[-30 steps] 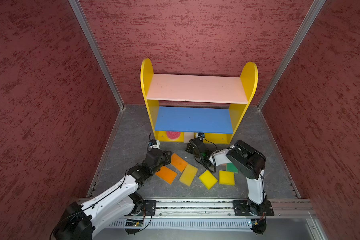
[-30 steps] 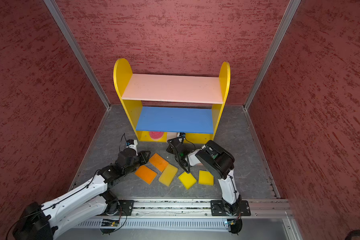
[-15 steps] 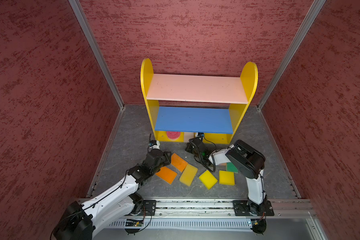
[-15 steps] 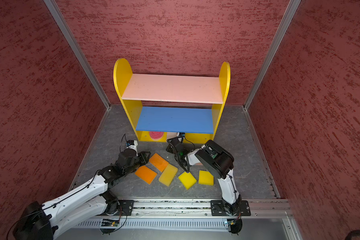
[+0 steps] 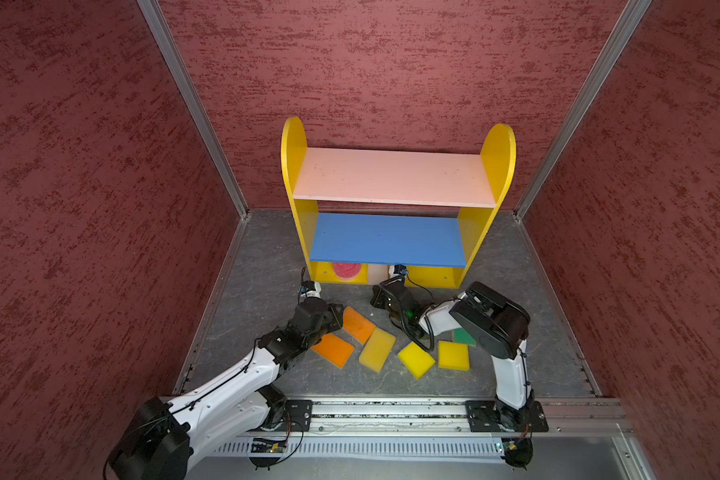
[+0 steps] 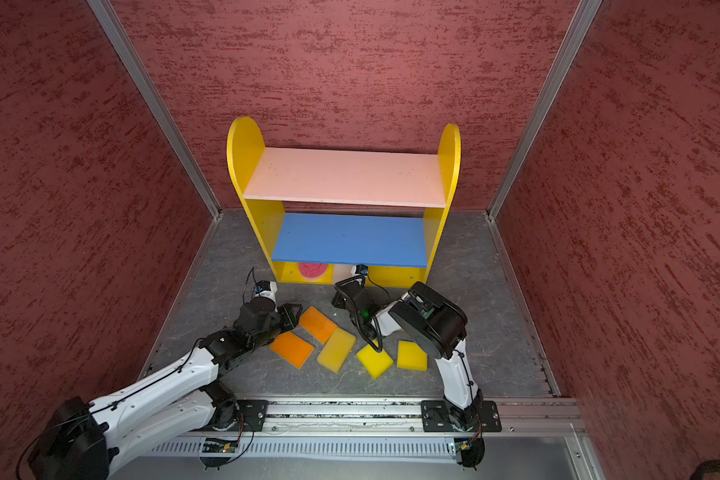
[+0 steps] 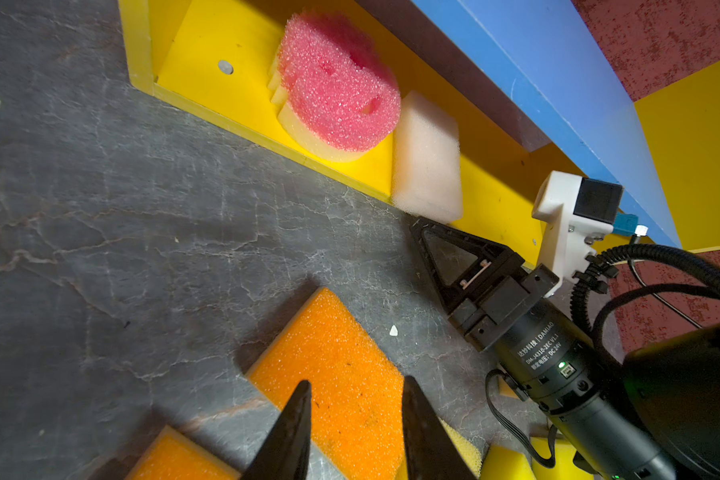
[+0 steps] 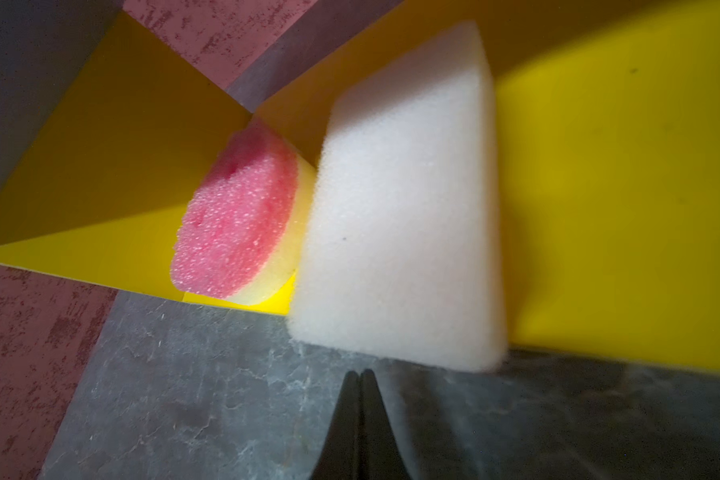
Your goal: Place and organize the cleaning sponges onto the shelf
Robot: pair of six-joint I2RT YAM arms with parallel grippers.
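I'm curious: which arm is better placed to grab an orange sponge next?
Left. The left tool is open over an orange sponge; the right tool is shut, at the white sponge on the shelf.

Both arms reach low near the centre of both top views, left pincer (image 5: 338,309) parted, right pincer (image 5: 380,289) pressed closed.

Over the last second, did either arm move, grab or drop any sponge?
Nothing visibly changed. The left jaws stay parted over the flat orange foam sponge. The right jaws stay shut just short of the off-white foam block, which sits beside the round pink smiley sponge on the bottom tier of the yellow-sided wooden shelf. Everything else lies as before.
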